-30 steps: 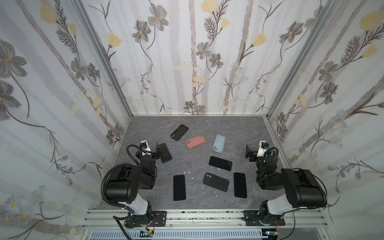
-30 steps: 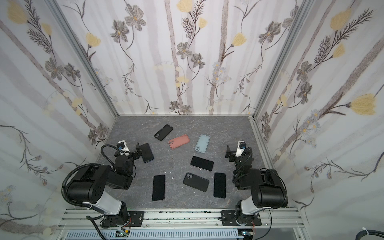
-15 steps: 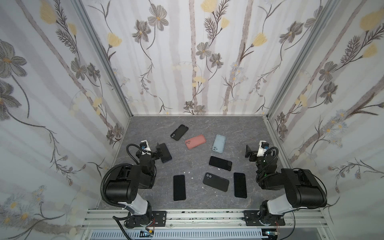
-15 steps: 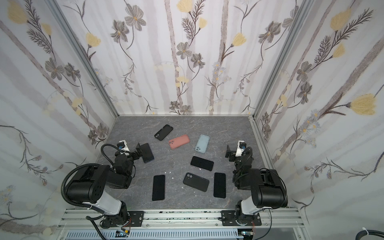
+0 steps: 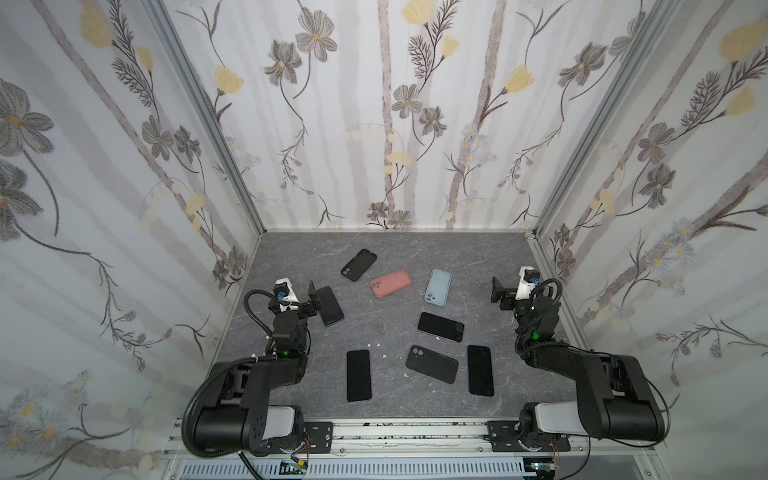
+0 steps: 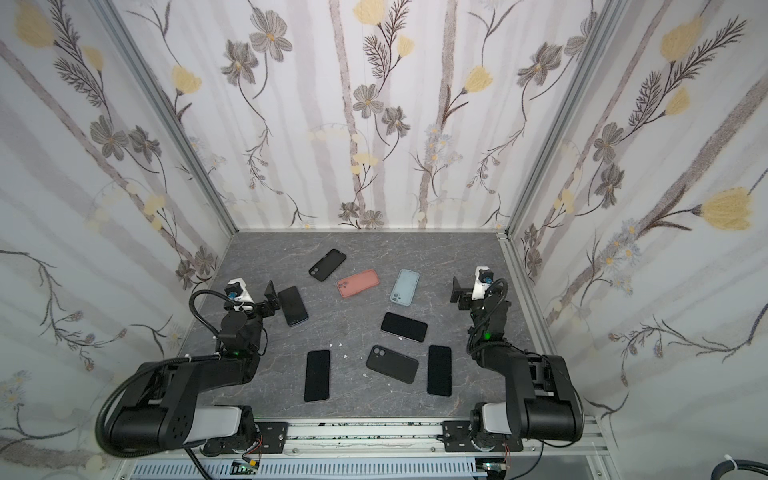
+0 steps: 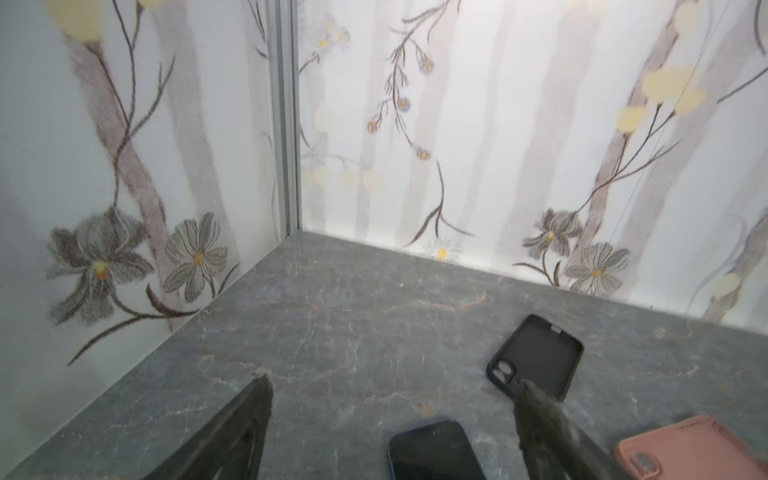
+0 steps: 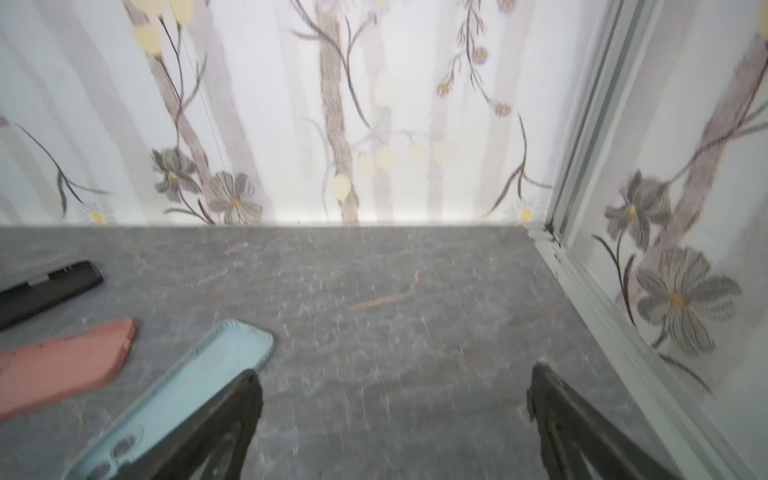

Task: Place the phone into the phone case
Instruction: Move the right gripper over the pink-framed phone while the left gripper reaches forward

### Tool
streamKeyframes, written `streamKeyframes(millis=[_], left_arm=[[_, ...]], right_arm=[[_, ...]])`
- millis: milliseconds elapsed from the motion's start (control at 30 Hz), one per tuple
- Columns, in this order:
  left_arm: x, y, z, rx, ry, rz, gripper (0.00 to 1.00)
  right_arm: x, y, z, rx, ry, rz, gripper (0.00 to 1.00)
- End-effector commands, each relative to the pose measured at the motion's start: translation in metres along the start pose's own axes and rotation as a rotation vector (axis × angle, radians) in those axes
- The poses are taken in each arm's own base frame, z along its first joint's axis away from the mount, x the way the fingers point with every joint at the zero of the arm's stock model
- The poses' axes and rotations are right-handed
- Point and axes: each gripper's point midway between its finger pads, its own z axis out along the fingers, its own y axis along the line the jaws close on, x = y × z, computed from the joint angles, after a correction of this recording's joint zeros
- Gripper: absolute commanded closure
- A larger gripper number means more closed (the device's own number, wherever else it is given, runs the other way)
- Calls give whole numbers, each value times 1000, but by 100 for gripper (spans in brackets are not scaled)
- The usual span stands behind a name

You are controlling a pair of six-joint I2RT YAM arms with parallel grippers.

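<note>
A dark phone with a blue edge lies screen up at the left of the grey floor. My left gripper stands open well above the floor. In the left wrist view the phone's end shows between the spread fingers, and the left gripper holds nothing. A black phone case, a pink case and a light blue case lie open side up toward the back. My right gripper is open and empty at the right, well away from the blue case.
Three more dark phones and a black case or phone, back up, lie near the front. Flowered walls close in the left, back and right sides. A metal rail runs along the front.
</note>
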Motion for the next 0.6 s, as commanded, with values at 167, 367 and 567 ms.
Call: streamKeyframes(millis=[167,367,567], left_arm=[[-62,-53,-14,156,166,-168,13],[-72,-158,-102,749,284,46,12],[-39,-174,-176,1043,234,281,10]], right_arm=[[-29,119,-8,-459,200,-50,6],[-29,217,-70,-887,247,-333,10],[4,235,-116,-1072,242,-577,10]])
